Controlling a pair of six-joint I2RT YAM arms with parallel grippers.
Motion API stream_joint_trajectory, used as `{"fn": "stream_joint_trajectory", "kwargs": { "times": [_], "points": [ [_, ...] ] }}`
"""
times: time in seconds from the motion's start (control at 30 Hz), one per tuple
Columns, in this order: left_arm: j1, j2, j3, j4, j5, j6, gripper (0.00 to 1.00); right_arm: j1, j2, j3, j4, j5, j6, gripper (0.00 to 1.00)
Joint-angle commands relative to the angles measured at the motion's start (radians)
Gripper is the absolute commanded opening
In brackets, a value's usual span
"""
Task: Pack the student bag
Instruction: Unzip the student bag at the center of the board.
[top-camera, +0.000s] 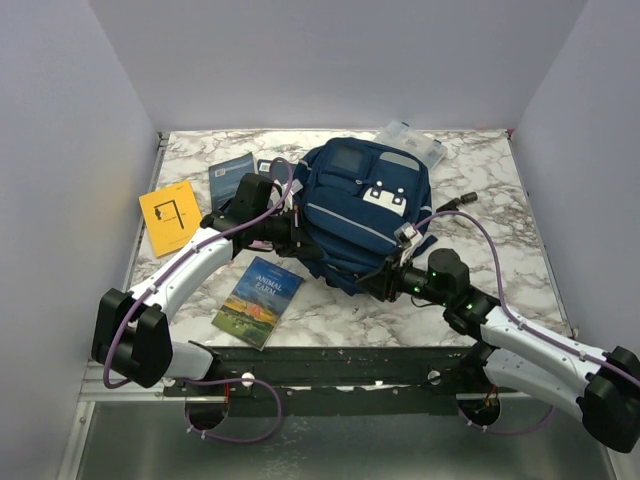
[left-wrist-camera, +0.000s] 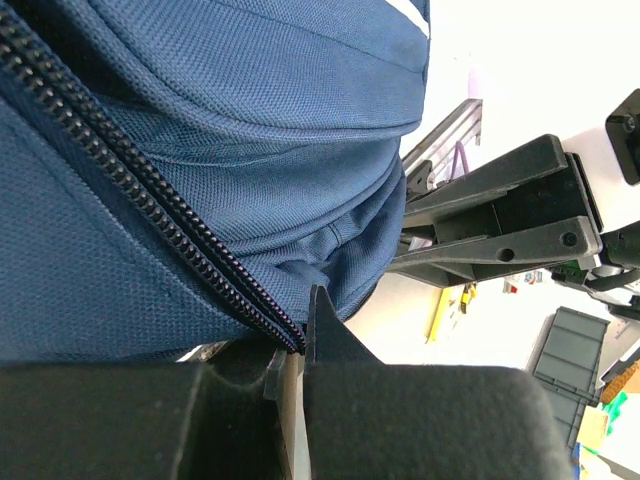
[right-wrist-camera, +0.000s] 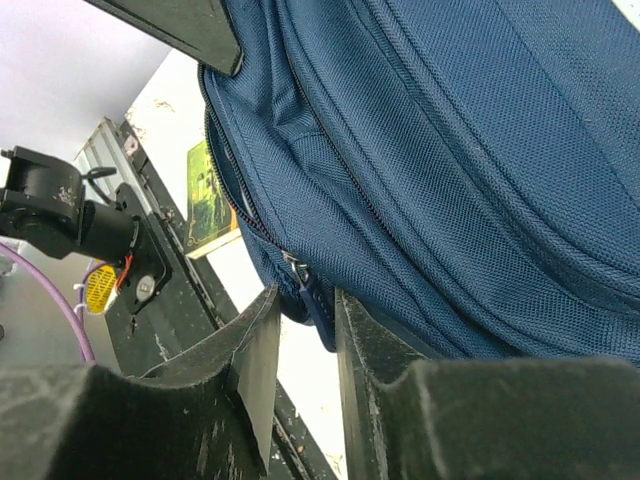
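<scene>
So the backpack (top-camera: 360, 200) is lying flat in the middle of the desk (top-camera: 480, 190), top end toward the arms, and both arms are on its near edge. The left gripper (left-wrist-camera: 295, 350) is clamped shut on the bag's edge right where the zipper (left-wrist-camera: 150, 190) runs out. My guess is it's anchoring the fabric so the bag doesn't slide when the zip gets tugged. The right gripper (right-wrist-camera: 303, 320) has its jaws partly apart with the zipper pull (right-wrist-camera: 312, 300) sitting between them. It's lined up for a pinch, but I can't see it biting yet. The paperback (top-camera: 258, 300) and yellow book (top-camera: 170, 217) are out on the desk beside the bag, so nothing looks packed yet.
</scene>
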Motion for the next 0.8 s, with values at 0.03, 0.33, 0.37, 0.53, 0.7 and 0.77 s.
{"fn": "stream_joint_trajectory", "kwargs": {
  "times": [0.03, 0.33, 0.37, 0.53, 0.7, 0.77],
  "points": [
    [0.012, -0.04, 0.005, 0.064, 0.1, 0.039, 0.0, -0.003, -0.029, 0.001, 0.006, -0.026, -0.026, 0.24],
    [0.022, -0.063, -0.011, 0.065, 0.09, 0.058, 0.0, -0.003, -0.038, 0.03, -0.072, -0.025, -0.042, 0.01],
    [0.028, -0.061, -0.007, 0.061, 0.088, 0.06, 0.0, -0.003, -0.044, 0.031, -0.087, 0.008, -0.04, 0.01],
    [0.044, -0.049, 0.013, 0.037, 0.075, 0.099, 0.0, -0.003, -0.069, 0.055, -0.193, 0.076, -0.044, 0.01],
    [0.078, -0.037, 0.06, -0.03, 0.058, 0.142, 0.0, -0.003, -0.074, 0.07, -0.244, 0.07, -0.005, 0.01],
    [0.096, -0.041, 0.075, -0.04, 0.057, 0.151, 0.0, -0.003, -0.069, 0.074, -0.25, 0.095, -0.002, 0.01]
  ]
}}
